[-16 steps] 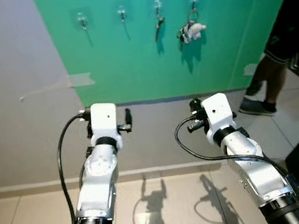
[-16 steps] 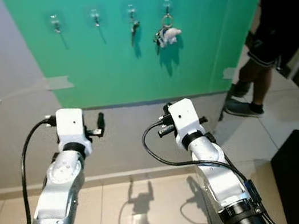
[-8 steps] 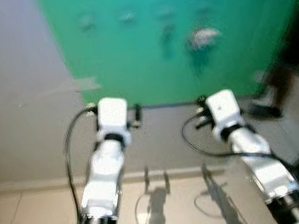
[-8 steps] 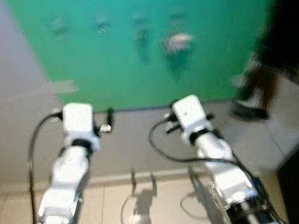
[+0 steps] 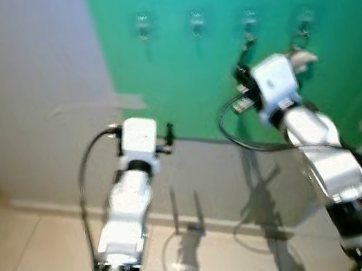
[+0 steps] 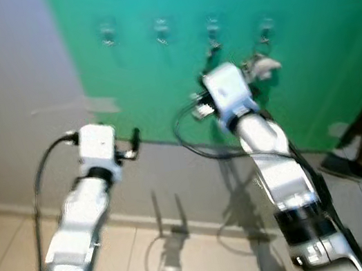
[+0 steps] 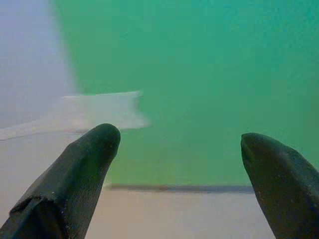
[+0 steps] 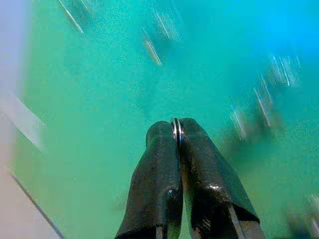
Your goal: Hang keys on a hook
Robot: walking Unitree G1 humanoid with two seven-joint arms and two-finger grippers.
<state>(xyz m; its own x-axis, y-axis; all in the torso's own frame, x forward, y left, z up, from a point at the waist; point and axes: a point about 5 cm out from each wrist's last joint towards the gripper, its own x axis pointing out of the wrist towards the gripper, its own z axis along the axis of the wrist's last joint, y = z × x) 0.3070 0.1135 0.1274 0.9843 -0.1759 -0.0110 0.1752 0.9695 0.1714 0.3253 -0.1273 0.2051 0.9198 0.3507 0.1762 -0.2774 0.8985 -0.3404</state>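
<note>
A green panel (image 5: 179, 86) is fixed to a grey wall, with a row of four small hooks near its top. The head views are blurred. The two hooks toward the robot's left, the first hook (image 5: 142, 24) and the second hook (image 5: 196, 20), look bare. The third hook (image 5: 249, 20) has something small and dark hanging from it, and the fourth hook (image 5: 303, 18) carries a pale keychain charm (image 5: 299, 58).

The right claw (image 8: 177, 130) is raised high, close to the panel, just below the third and fourth hooks. Its two black fingers are pressed tight together, pinching a thin metal key ring (image 8: 176, 130) edge-on at their tips. The keys themselves cannot be made out. The ring stands upright between the fingertips, its flat face turned sideways to the claw.

The left claw (image 7: 180, 144) is held lower, level with the panel's bottom edge, fingers spread wide apart and holding nothing. A strip of pale tape (image 7: 99, 112) lies on the wall ahead of it.

The free hooks lie above the right claw and toward the robot's left. The right arm is plainly the nearer one, so the coming move likely means lifting the ring up and across to a bare hook.
</note>
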